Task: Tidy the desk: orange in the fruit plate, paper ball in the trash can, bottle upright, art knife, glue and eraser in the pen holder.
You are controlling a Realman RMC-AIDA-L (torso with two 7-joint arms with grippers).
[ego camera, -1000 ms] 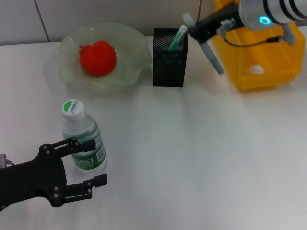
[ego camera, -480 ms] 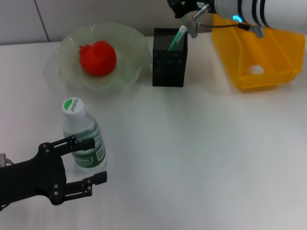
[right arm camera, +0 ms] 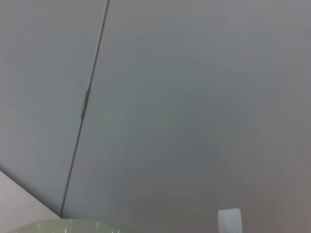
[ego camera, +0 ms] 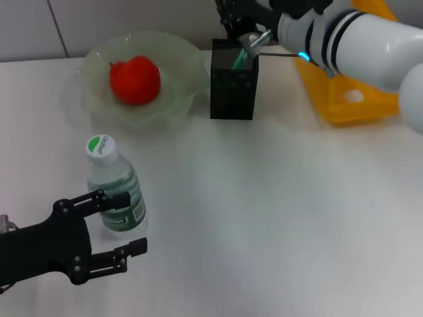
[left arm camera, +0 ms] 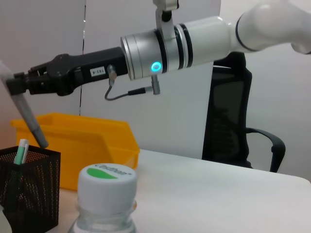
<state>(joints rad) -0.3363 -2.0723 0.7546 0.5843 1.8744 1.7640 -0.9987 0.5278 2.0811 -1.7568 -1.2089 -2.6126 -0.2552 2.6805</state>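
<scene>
Above the pen holder: right end effector (ego camera: 241, 23), clamped on a grey art knife (left arm camera: 28, 116) tilted over the black mesh pen holder (ego camera: 232, 89).
Near desk edge: left end effector (ego camera: 122, 224), fingers spread beside the upright bottle (ego camera: 114, 191).
Fruit plate (ego camera: 178, 56): holds the red-orange orange (ego camera: 135, 80).

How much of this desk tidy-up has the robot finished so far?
Mostly done, it seems. The orange sits in the fruit plate, the bottle stands upright, and something white lies in the trash can. A green-capped item is in the pen holder. The right end effector holds a grey stick above that holder. The left end effector waits open beside the bottle. The eraser isn't visible.
</scene>
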